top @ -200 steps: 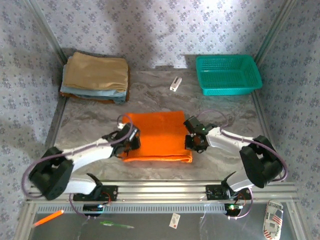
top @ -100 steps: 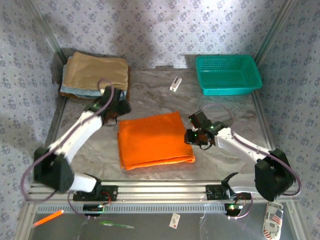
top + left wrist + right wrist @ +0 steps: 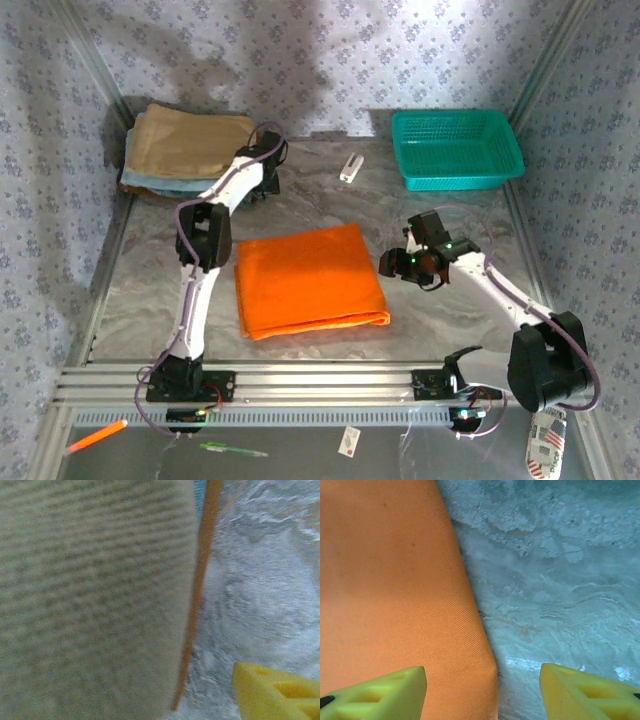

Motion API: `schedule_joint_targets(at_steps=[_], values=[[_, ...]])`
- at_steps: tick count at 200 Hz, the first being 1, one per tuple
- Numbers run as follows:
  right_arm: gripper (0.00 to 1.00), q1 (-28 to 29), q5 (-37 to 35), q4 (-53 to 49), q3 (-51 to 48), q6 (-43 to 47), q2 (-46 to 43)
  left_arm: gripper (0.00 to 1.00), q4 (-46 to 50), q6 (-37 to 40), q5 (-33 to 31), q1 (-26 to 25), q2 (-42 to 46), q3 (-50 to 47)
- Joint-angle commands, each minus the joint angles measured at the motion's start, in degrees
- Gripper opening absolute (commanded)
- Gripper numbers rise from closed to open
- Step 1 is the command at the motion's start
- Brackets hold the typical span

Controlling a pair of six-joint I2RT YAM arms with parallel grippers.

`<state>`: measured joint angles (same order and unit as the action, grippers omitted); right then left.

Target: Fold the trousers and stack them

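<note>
While trousers [image 3: 310, 280] lie folded on surface [image 3: 330, 212], folding is judged done, stacking pending. Right hand [image 3: 482, 682] is held open over their right edge; left hand [image 3: 262, 183], by tan stack [image 3: 190, 145], is open. Next: edge to be gripped, bundle carried to stack.

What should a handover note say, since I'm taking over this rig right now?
The left gripper is beside the stack at far left; it is open.
The right gripper is open and empty, over the right edge of the trousers.
The trousers lie flat on the table, apart from the stack.
Done: folding into a rectangle, by the look of it.
Left: lift the trousers onto the stack.
</note>
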<state>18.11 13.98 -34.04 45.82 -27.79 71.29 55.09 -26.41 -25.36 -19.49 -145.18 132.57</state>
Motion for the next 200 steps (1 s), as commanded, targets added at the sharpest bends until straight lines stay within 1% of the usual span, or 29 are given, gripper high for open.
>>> schedule_joint_targets(at_steps=[1, 10, 24, 44, 49, 58, 66, 83, 96, 108, 129, 147, 159, 166, 185, 187, 200], values=[[0.63, -2.08, 3.97, 1.29, 0.31, 1.53, 1.43, 0.59, 7.08, -0.26, -2.63, 3.05, -4.49, 5.09], [0.62, -2.87, 4.49, 1.67, 0.08, 1.59, 1.95, 0.57, 7.18, -1.06, -2.52, 3.63, -4.58, 4.09], [0.62, -4.06, 5.26, 1.94, 0.03, 1.94, 2.98, 0.49, 7.31, -1.77, -1.34, 4.40, -4.26, 1.80], [0.61, -5.41, 6.73, 2.25, 0.21, 2.19, 3.86, 0.48, 5.25, -1.33, -0.99, 4.63, -3.18, -3.72], [0.60, -5.66, 7.05, 2.39, 0.23, 2.15, 3.85, 0.38, 4.54, -0.74, -0.24, 4.63, -3.17, -4.65], [0.60, -6.04, 7.44, 2.56, 0.27, 2.02, 3.71, 0.33, 4.23, -0.35, 1.08, 4.72, -3.70, -5.00], [0.60, -6.39, 7.79, 2.57, 0.44, 1.96, 3.56, 0.25, 4.70, 0.00, 1.42, 4.64, -4.32, -4.15], [0.59, -7.22, 8.19, 1.74, 1.06, 1.86, 2.73, 0.00, 5.81, 0.00, 2.33, 4.61, -4.59, -2.99], [0.59, -7.67, 8.17, 1.27, 1.17, 1.86, 1.55, 0.00, 5.37, 0.48, 4.38, 4.55, -3.79, -3.84], [0.58, -8.04, 7.95, 0.85, 1.33, 1.61, 0.41, 0.00, 4.01, 0.11, 6.56, 4.26, -1.86, -6.67], [0.57, -8.53, 7.73, 0.34, 1.33, 1.26, -1.13, 0.00, -2.91, -0.74, 8.79, 2.02, 4.77, -17.22], [0.56, -8.70, 7.52, -0.12, 1.29, 1.16, -1.97, 0.00, -6.94, -2.99, 12.53, -0.64, 9.69, -25.20], [0.55, -8.72, 7.47, -0.15, 0.97, 1.01, -2.71, 0.00, -11.70, -5.56, 15.89, -3.45, 13.24, -31.52], [0.55, -8.74, 7.47, -0.14, 0.57, 0.83, -3.14, 0.00, -13.59, -7.05, 16.71, -5.46, 14.60, -33.99], [0.54, -8.75, 7.69, 0.10, -0.43, 0.29, -4.25, 0.00, -15.82, -11.77, 17.49, -10.97, 16.90, -37.06], [0.54, -8.74, 7.76, 0.16, -0.62, 0.17, -4.41, 0.00, -17.15, -12.38, 17.46, -11.53, 17.09, -37.24], [0.54, -8.75, 7.92, 0.12, -1.40, -0.13, -5.23, 0.00, -19.16, -15.93, 18.83, -14.18, 17.23, -37.48]])
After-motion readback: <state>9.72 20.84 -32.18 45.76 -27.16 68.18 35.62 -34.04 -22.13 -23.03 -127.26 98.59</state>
